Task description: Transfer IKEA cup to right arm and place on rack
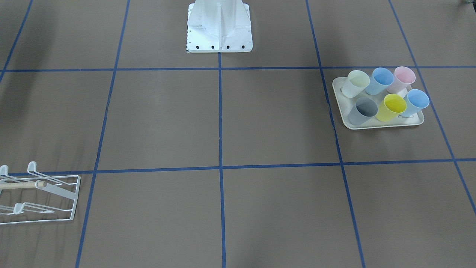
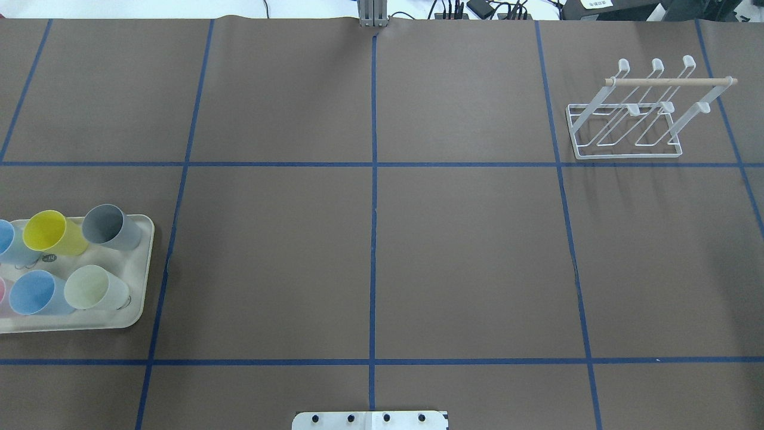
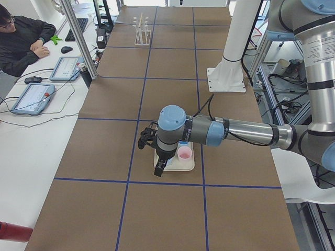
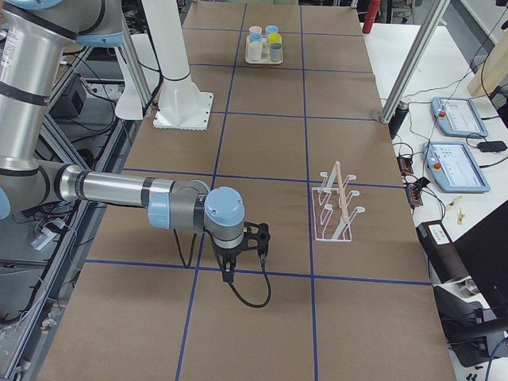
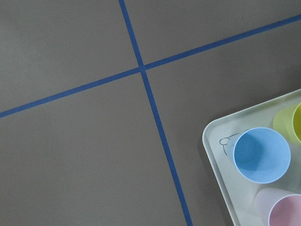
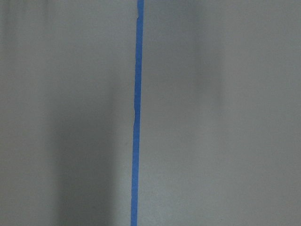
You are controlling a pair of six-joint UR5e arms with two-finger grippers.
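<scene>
IKEA cups point(image 1: 389, 108) stand in a tray point(image 1: 383, 126) at the worktop's left edge, just under the left gripper point(image 3: 159, 168). Both it and the right gripper point(image 4: 238, 266) are open.

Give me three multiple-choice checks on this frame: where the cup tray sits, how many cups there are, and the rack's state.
1. The tray sits on which side of the table?
A) the robot's left
B) the robot's right
C) the centre

2. How many cups stand on the tray?
A) four
B) six
C) eight

3. The rack is:
A) holding a yellow cup
B) lying upside down
C) standing with no cup on it

Answers:
1 A: the tray lies at the left edge of the overhead view.
2 B: the front-facing view shows cream, pink, grey, yellow and two blue.
3 C: all its prongs are bare in the overhead view.
</scene>
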